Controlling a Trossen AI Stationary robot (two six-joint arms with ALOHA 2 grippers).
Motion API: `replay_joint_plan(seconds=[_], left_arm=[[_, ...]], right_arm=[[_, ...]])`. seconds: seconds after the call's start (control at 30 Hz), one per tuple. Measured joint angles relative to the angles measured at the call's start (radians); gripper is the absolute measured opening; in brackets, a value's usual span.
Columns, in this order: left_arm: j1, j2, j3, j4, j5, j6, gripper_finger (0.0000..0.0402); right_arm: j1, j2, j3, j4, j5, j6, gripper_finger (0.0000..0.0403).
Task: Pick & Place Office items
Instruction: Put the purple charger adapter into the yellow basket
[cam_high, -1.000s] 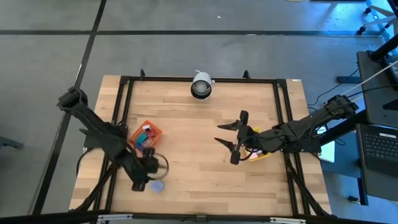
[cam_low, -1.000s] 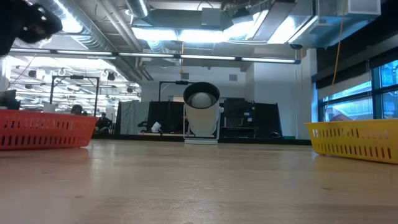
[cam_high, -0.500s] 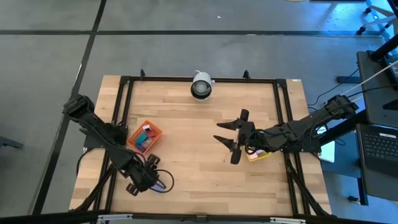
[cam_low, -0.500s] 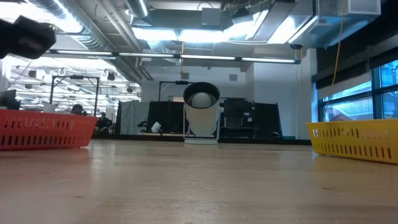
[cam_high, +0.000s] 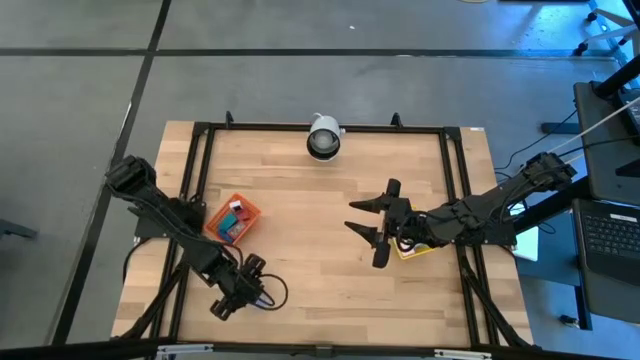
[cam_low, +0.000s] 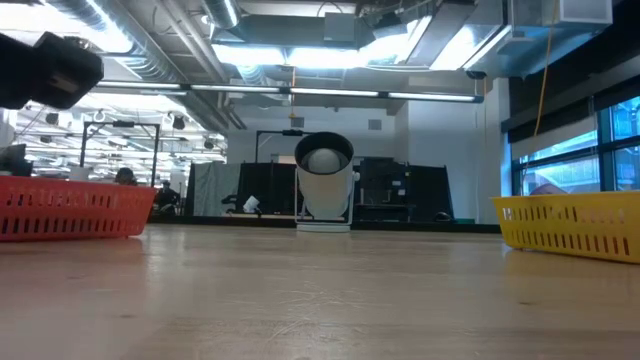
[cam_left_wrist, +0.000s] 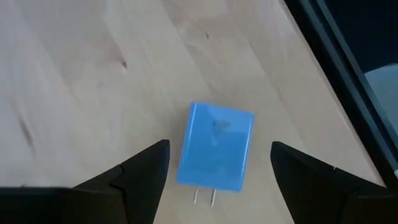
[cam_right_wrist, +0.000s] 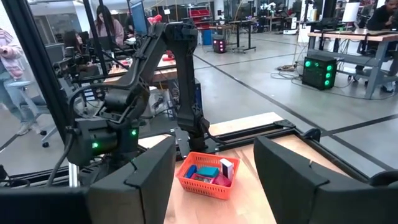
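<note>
In the left wrist view a flat light-blue block with two metal prongs lies flat on the wood. My left gripper is open, with one finger on either side of the block and a gap to each. In the high view the left gripper is near the table's near-left part and hides the block. The orange tray holds several small coloured items: red, teal, pink, one white-labelled. My right gripper is open, above the table's middle right, next to the yellow tray.
A white round camera unit stands at the far edge's middle. A black frame rail borders the table. The yellow tray is mostly under the right arm. Bare wood lies between the two grippers. People and desks show in the room beyond.
My left gripper has moved toward the table's near edge, coming over the light-blue block, which showed beside it a second ago and is now hidden under it in the high view. The block has stayed where it was.
</note>
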Motion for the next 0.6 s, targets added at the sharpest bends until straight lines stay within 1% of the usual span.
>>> replay_joint_plan(seconds=[0.1, 0.37, 0.5, 0.6], left_arm=[[0.000, 0.023, 0.000, 0.027, 0.011, 0.001, 0.0275], [-0.003, 0.112, 0.000, 0.033, 0.025, 0.003, 0.0275], [-0.003, 0.152, 0.000, 0.030, 0.025, 0.028, 0.0276], [-0.003, 0.170, 0.002, 0.028, 0.024, 0.031, 0.0275]], right_arm=[[0.006, 0.000, 0.000, 0.000, 0.000, -0.001, 0.0217], [0.006, 0.000, 0.000, 0.000, 0.000, -0.004, 0.0217], [0.006, 0.000, 0.000, -0.001, -0.004, -0.005, 0.0217], [0.006, 0.000, 0.000, -0.001, -0.027, -0.007, 0.0217]])
